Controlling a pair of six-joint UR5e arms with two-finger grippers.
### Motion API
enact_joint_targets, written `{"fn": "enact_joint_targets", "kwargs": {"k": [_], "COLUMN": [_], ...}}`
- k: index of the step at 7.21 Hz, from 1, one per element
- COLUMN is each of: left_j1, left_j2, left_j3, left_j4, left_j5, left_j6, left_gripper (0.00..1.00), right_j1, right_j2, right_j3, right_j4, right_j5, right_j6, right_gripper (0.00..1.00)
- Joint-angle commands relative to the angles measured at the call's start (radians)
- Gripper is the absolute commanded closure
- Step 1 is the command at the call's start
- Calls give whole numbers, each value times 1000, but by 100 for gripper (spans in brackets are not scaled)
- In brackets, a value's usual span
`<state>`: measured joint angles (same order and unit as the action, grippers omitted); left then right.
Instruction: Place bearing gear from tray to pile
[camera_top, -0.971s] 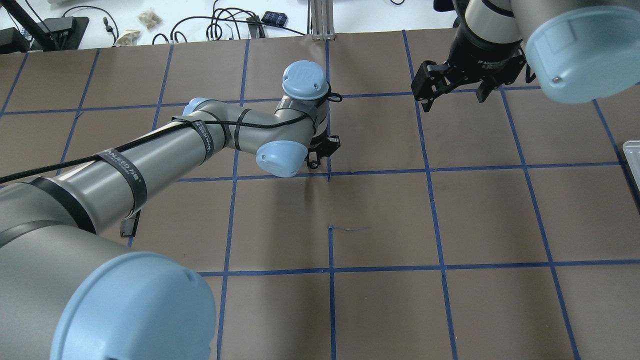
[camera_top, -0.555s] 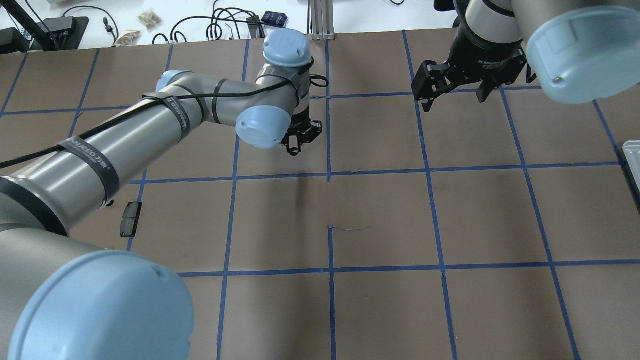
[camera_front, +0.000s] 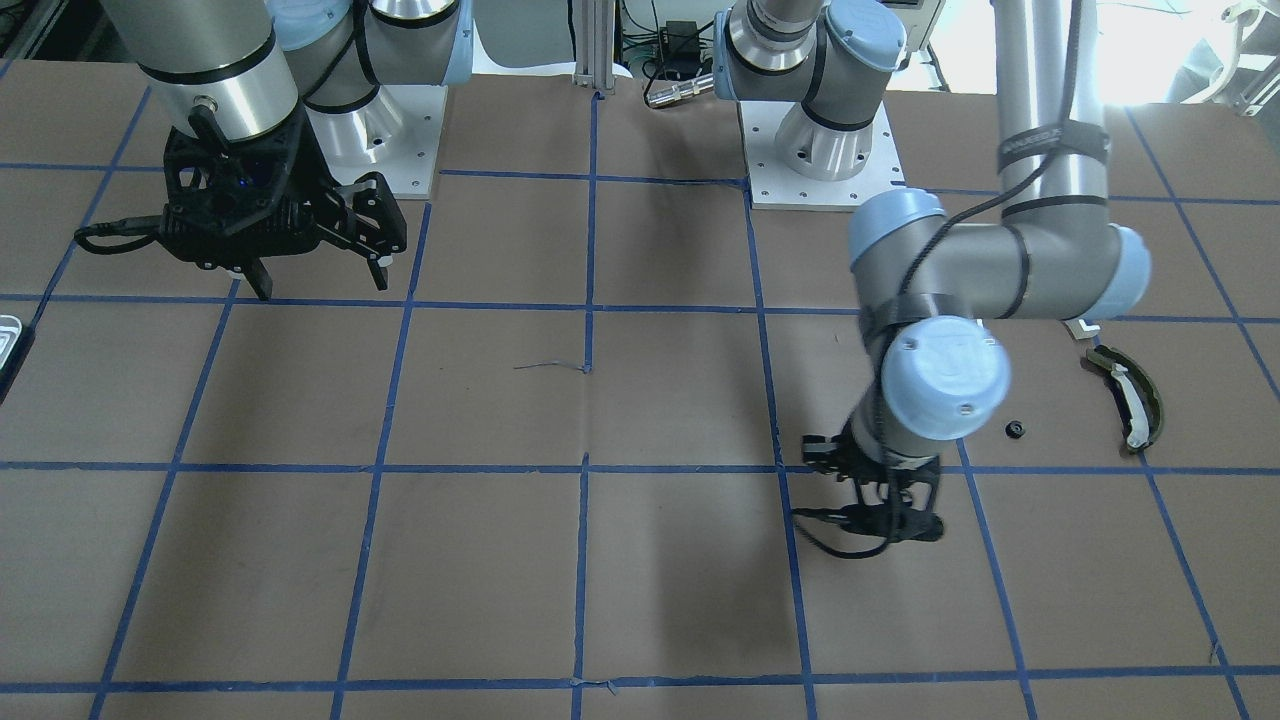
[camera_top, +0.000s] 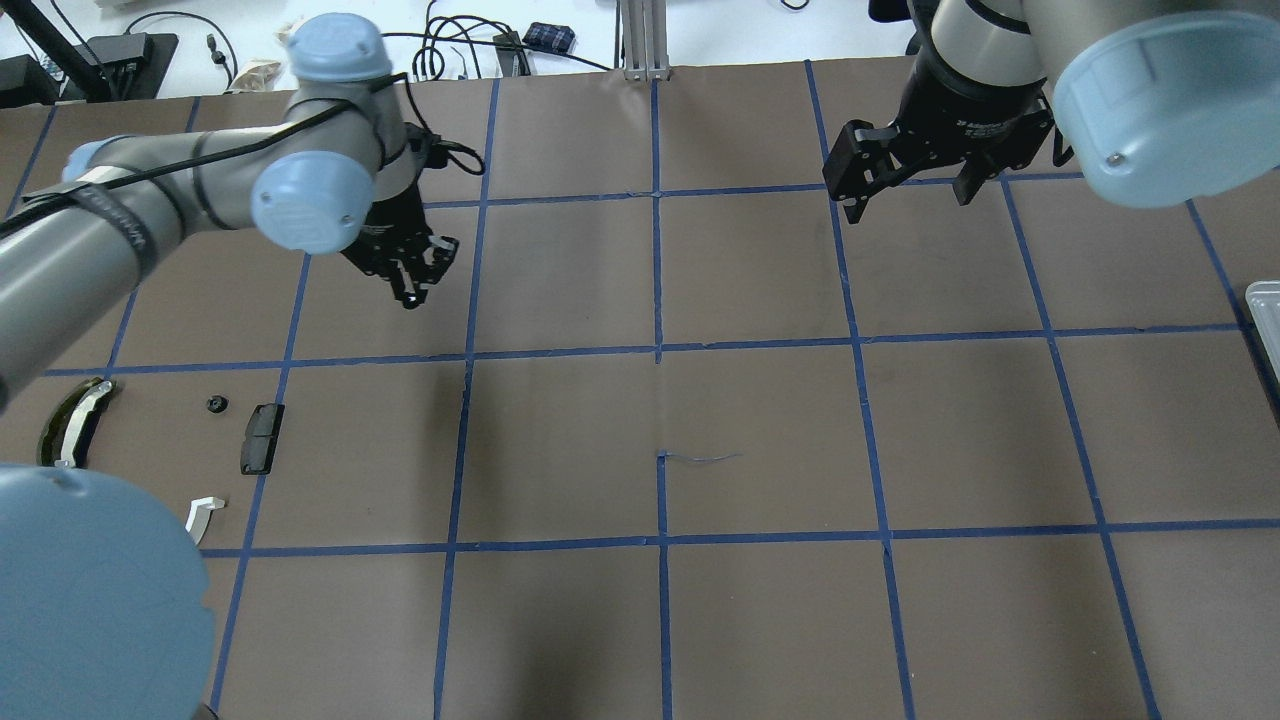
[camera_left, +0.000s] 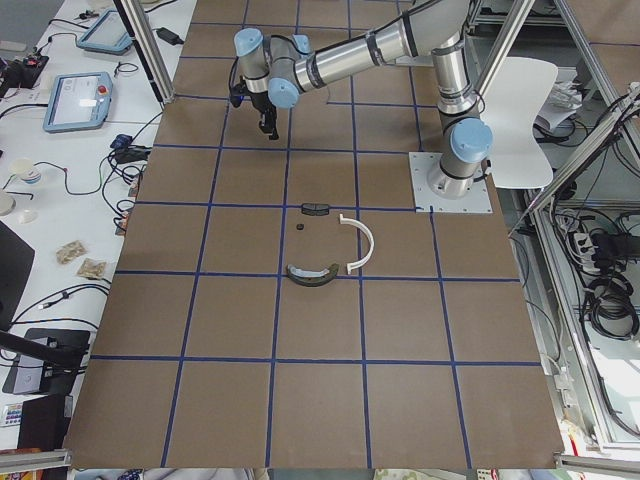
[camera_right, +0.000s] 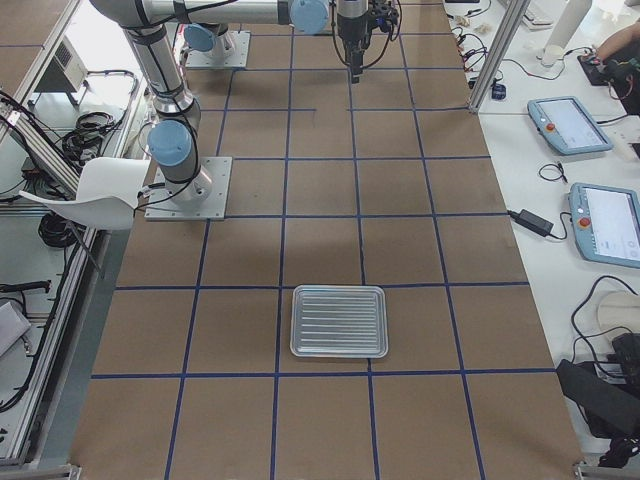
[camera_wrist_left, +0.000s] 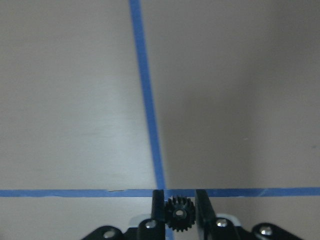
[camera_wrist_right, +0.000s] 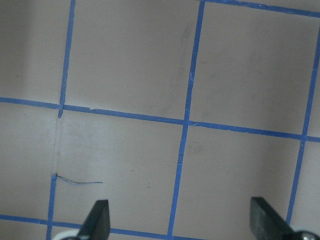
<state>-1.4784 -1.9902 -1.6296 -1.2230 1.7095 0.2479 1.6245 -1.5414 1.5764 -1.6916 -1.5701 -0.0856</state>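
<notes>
My left gripper (camera_top: 410, 285) is shut on a small black toothed bearing gear (camera_wrist_left: 179, 220) and holds it above the brown paper; it also shows in the front view (camera_front: 880, 510). It is further from the robot base than the pile and towards the table's middle. The pile lies near the left end: a white plastic arc (camera_top: 203, 512), an olive curved piece (camera_top: 75, 420) with a white strip, a black block (camera_top: 262, 438) and a small black round part (camera_top: 214, 403). The tray (camera_right: 339, 321) lies at the right end, with only a corner in the overhead view (camera_top: 1265, 310). My right gripper (camera_top: 905, 195) is open and empty.
The table is covered in brown paper with a blue tape grid (camera_top: 658, 350). Cables and small boxes (camera_top: 450, 50) lie beyond the far edge. The right arm's elbow (camera_top: 1160, 100) hangs over the far right squares. A loose tape end (camera_top: 700, 457) sits near the middle.
My left arm has swung from the table's middle towards the left end with the gear held in it, uncovering the pile's parts. The right arm has not moved.
</notes>
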Motion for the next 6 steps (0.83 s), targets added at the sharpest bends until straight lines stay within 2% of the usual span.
{"fn": "enact_joint_targets", "kwargs": {"k": [1,2,3,4,6], "left_j1": [308,429,529,596,612], "left_j2": [54,48,31,24,1], "left_j3": [-65,-73,-110,-151,-193], "left_j4": [77,108,118,164,197], "left_j5": [2,-14,-92,-103,-106], "left_j6": [478,598,688,749,725], "left_gripper": [96,96,95,95,91], "right_j1": [-3,0,-6,-6,-6], "right_j2": [1,6,3,3,4], "right_j3": [0,0,2,2,2], "right_j4": [0,-2,4,7,1], "right_j5": [-8,-4,-8,-16,-2], "right_j6": [0,1,-3,-9,-8], "right_gripper": [0,0,0,0,0]}}
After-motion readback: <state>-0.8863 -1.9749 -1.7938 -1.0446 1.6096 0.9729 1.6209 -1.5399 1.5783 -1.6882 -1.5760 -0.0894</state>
